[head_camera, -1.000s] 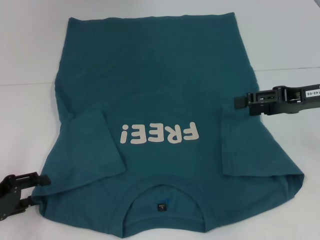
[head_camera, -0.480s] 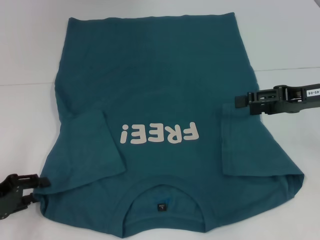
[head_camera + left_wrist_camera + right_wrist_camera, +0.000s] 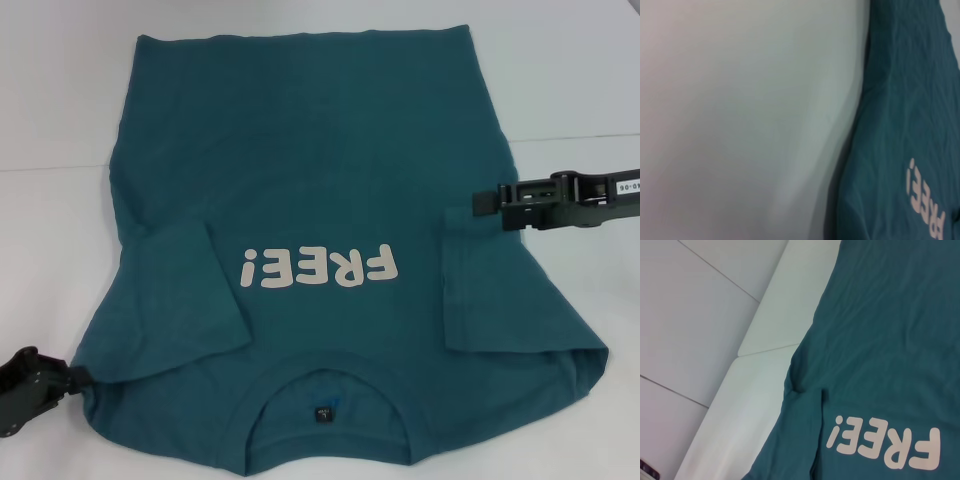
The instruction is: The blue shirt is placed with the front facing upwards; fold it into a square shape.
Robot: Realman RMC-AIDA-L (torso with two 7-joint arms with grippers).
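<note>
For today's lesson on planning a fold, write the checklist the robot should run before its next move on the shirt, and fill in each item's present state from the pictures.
1. The blue shirt lies front up, the FREE! print showing: ok.
2. Both sleeves folded inward over the body: ok.
3. Collar at the edge nearest the robot, hem far: ok.
4. Left pincer at the near left shoulder corner of the shirt: ok; whether it grips cloth: cannot tell.
5. Right pincer at the shirt's right side edge, farther up than the left: ok; grip: none.
6. Cloth flat: not ok, the near right corner is bunched.

matt cloth blue shirt, smooth white table
</note>
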